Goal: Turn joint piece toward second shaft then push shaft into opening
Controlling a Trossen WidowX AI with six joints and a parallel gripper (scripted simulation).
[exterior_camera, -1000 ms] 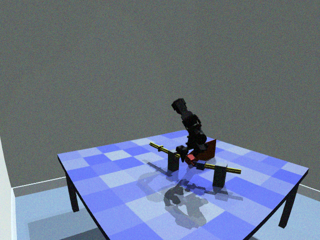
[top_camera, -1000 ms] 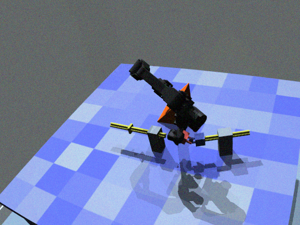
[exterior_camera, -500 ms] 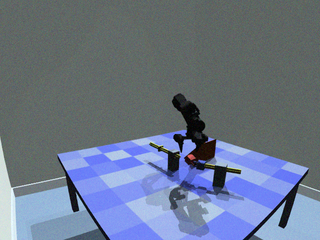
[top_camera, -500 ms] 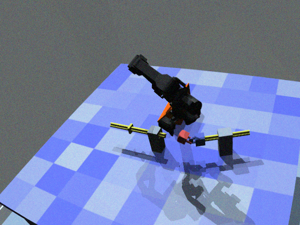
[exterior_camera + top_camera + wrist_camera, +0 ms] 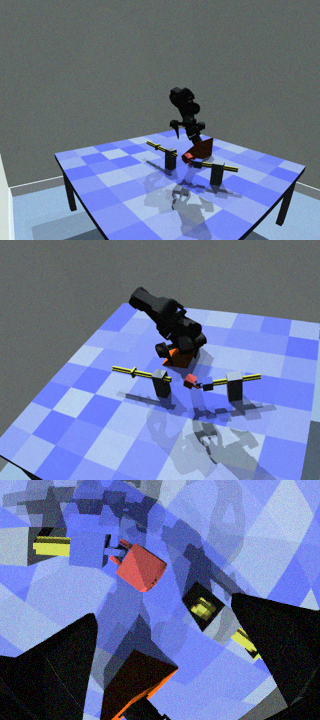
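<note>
The red joint piece (image 5: pixel 190 381) (image 5: pixel 188 156) (image 5: pixel 142 567) is hinged to a blue fork piece (image 5: pixel 207 383) (image 5: pixel 198 163) (image 5: pixel 89 549) on the fixed yellow shaft (image 5: pixel 251 377) (image 5: pixel 231 169) (image 5: pixel 52 546). It is turned roughly toward the second yellow shaft (image 5: pixel 121 368) (image 5: pixel 152 144) (image 5: pixel 244 640); exact alignment cannot be told. The second shaft, with a raised collar (image 5: pixel 133 372), runs through its block (image 5: pixel 161 387) (image 5: pixel 170 158) (image 5: pixel 222 626). A gap separates its end from the joint piece. My gripper (image 5: pixel 184 360) (image 5: pixel 166 610) is open and empty, above and behind the joint piece, touching nothing visible.
The grey block (image 5: pixel 234 387) (image 5: pixel 217 174) (image 5: pixel 14 546) holds the fixed shaft. An orange wedge-shaped obstacle (image 5: pixel 180 360) (image 5: pixel 202 149) (image 5: pixel 137 677) stands behind the joint piece, close to the arm. All stand on the blue checkered table (image 5: pixel 108 446) (image 5: pixel 108 178).
</note>
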